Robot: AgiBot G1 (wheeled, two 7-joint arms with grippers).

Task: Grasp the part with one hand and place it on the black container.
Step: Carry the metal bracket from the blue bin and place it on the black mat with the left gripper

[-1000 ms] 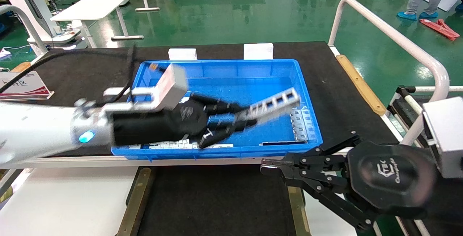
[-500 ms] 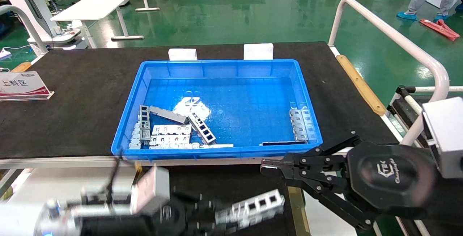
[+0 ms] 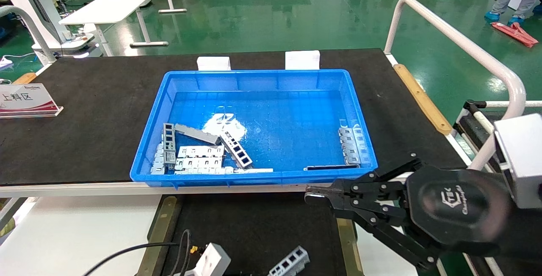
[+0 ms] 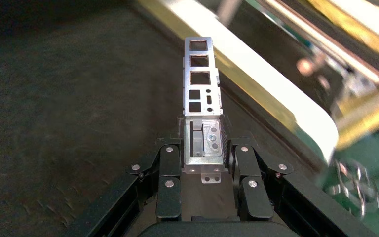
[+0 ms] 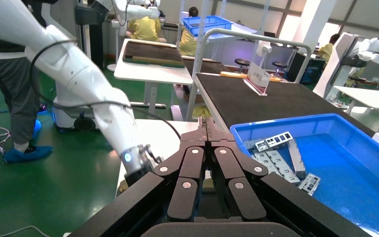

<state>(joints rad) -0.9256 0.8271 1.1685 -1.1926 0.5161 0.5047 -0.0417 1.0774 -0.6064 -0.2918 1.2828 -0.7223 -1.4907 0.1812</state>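
My left gripper [image 4: 203,143] is shut on the near end of the part [image 4: 201,79], a slim grey channel bar with rectangular cut-outs. It holds the part low over the black container's dark textured floor [image 4: 54,98]. In the head view only the part's far end [image 3: 290,262] shows at the bottom edge, over the black container [image 3: 254,225], which has olive-brass side strips; whether the part touches the floor cannot be told. My right gripper [image 3: 311,197] is shut and empty, hovering by the tray's right strip; it also shows in the right wrist view [image 5: 207,129].
The blue bin [image 3: 254,77] stands behind the tray on the black mat, with several more grey parts at its front left [image 3: 199,157] and right [image 3: 351,144]. A white rail [image 3: 457,39] runs along the right. A sign [image 3: 25,98] stands at the left.
My left arm has carried the part out of the blue bin, back toward me and down over the black container, until it shows only at the bottom edge. The right arm has not moved.
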